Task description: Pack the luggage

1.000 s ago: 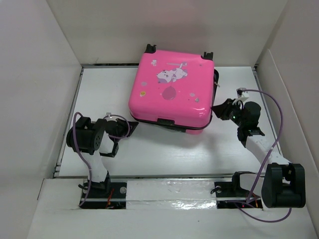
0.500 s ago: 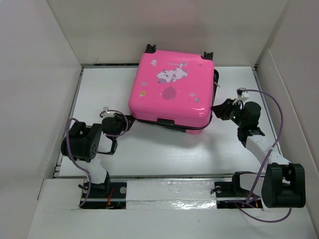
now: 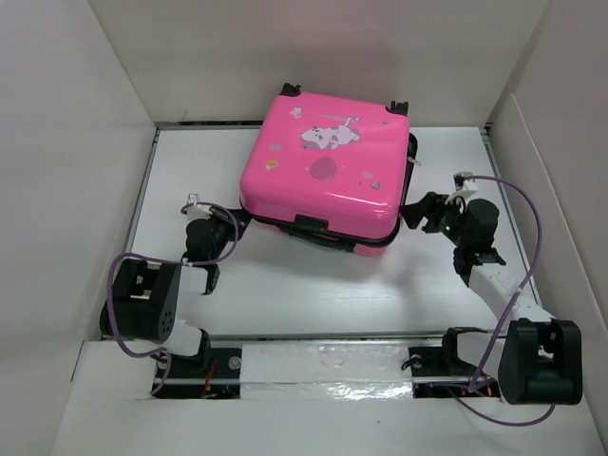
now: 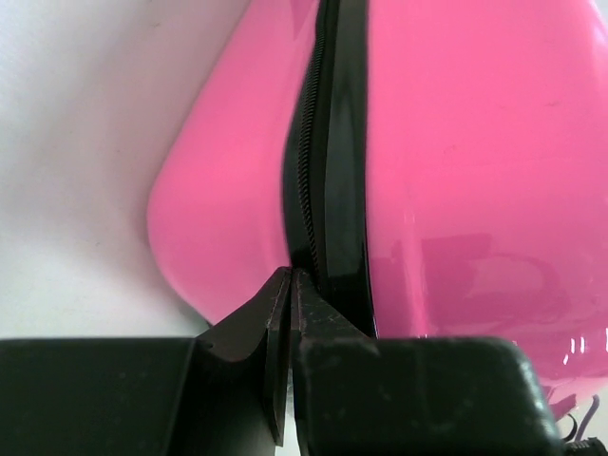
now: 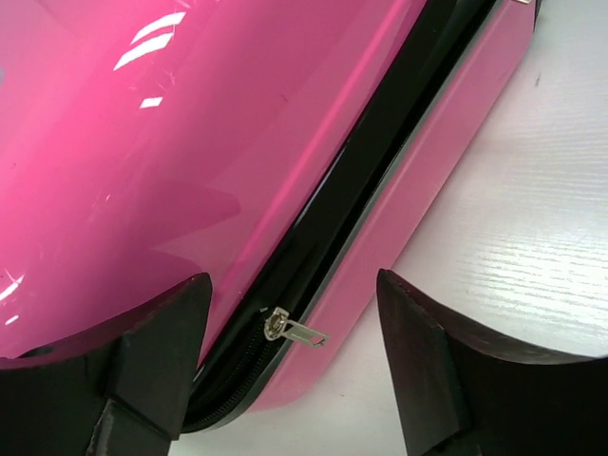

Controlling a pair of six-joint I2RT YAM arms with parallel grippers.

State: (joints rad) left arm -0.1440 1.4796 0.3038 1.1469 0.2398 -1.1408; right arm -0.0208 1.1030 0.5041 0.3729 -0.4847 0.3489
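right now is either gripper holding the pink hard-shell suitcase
Right gripper open, nothing held. Left gripper shut at pink suitcase's black zipper seam; hold cannot be told.

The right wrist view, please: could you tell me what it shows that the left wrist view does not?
Only the right wrist view shows the silver zipper pull and the open right gripper either side of it. Only the left wrist view shows the shut left gripper, its tip at the suitcase's rounded corner seam. Both show the pink shell, its black zipper band and the white table.
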